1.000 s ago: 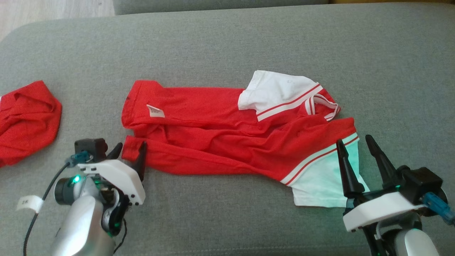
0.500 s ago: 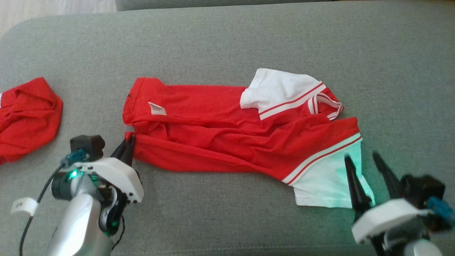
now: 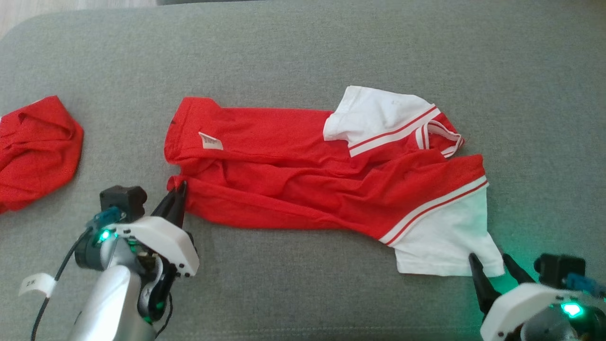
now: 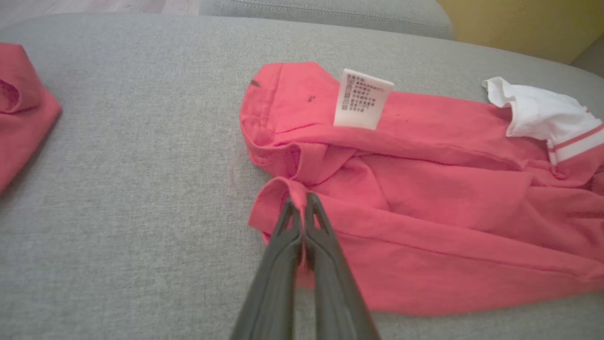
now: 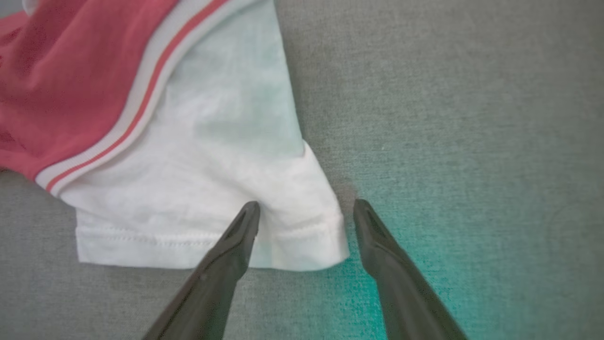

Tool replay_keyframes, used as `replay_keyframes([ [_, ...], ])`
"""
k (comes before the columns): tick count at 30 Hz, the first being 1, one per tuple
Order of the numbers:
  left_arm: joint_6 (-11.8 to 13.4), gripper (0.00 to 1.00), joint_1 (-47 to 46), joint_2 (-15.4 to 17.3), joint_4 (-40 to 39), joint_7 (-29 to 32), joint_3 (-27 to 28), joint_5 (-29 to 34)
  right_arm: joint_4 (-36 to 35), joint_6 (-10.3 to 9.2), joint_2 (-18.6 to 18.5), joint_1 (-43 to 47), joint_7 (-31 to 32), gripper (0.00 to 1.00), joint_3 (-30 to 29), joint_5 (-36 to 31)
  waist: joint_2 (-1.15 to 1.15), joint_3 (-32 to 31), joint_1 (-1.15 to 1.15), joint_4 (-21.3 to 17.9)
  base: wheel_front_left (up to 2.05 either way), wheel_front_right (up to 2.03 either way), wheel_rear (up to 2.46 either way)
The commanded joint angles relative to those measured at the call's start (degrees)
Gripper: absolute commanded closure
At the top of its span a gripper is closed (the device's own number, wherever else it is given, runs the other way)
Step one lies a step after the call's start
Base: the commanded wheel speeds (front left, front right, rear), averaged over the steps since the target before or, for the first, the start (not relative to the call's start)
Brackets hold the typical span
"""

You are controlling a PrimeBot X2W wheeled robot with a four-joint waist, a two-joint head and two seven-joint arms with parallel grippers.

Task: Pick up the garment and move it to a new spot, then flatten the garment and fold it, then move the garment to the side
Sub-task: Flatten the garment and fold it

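The red-and-white shirt (image 3: 303, 189) lies crumpled across the grey cushion (image 3: 303, 57), probably a sofa seat. The left gripper (image 4: 299, 208) is pinched tight on its red hem corner (image 4: 276, 200). The right gripper (image 5: 306, 204) stands wide, straddling the white sleeve (image 5: 203, 189).

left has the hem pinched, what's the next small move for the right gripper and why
Probably shut the right gripper on the sleeve corner: its open fingers straddle that corner, and the left gripper is shut on the shirt hem, so both ends could lift together.
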Motion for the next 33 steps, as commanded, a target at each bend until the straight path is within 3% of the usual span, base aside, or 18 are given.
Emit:
replay_keyframes([
  [1, 0.25, 1.00, -1.01, 1.31, -2.26, -0.43, 1.74, -0.32, -1.55, 0.43, -0.41, -2.53, 0.32, 0.00, 1.23, 0.00, 0.00, 0.08, 0.00, 0.11, 0.00, 0.00, 0.00],
  [3, 0.29, 1.00, -0.83, 1.36, -2.69, -0.51, 1.70, -0.47, -0.40, 0.43, -0.41, -3.44, 1.74, 0.00, 1.02, 1.91, 0.00, 0.26, 0.00, 0.33, 0.00, 0.00, 0.00],
  [4, 0.44, 1.00, -0.64, 1.39, -3.11, -0.67, 1.67, -0.55, 0.30, 0.43, -0.41, -4.10, 2.99, 0.80, 0.92, 2.19, 0.00, 0.34, 0.00, 0.53, 0.00, 0.00, 0.00],
  [5, 0.52, 1.00, -0.53, 1.41, -3.33, -0.71, 1.65, -0.58, 0.16, 0.43, -0.41, -4.37, 3.11, 1.00, 0.92, 2.60, 0.00, 0.42, 0.00, 0.62, 0.00, 0.00, 0.00],
  [13, 1.41, 1.00, 0.57, 2.19, -6.82, -2.60, 2.07, -0.43, -6.35, 0.43, -0.41, -5.27, 0.42, 1.00, 1.28, 3.89, 0.00, 0.20, 0.00, 0.12, 0.00, 0.00, 0.00],
  [18, 2.35, 1.00, 1.09, 3.12, -13.77, -3.45, 2.92, -0.27, -13.79, 0.43, -0.41, -7.83, -3.90, 1.00, 1.49, 3.70, 0.00, -1.22, 0.00, -0.28, 0.00, 0.00, 0.00],
  [27, 4.25, 1.00, -2.90, 5.60, -29.85, -5.96, 5.95, 1.12, -25.09, 0.43, -1.43, -19.19, -8.11, 1.00, 1.20, 0.28, 0.00, -4.86, 0.00, -0.48, 0.00, 0.00, 0.00],
  [33, 4.84, 1.00, -8.16, 6.26, -36.65, -6.81, 7.18, 1.69, -28.59, 0.43, -3.38, -27.33, -8.23, 1.00, 1.38, -0.11, 0.00, -7.11, 0.00, -0.51, 0.00, 0.00, 0.00],
])
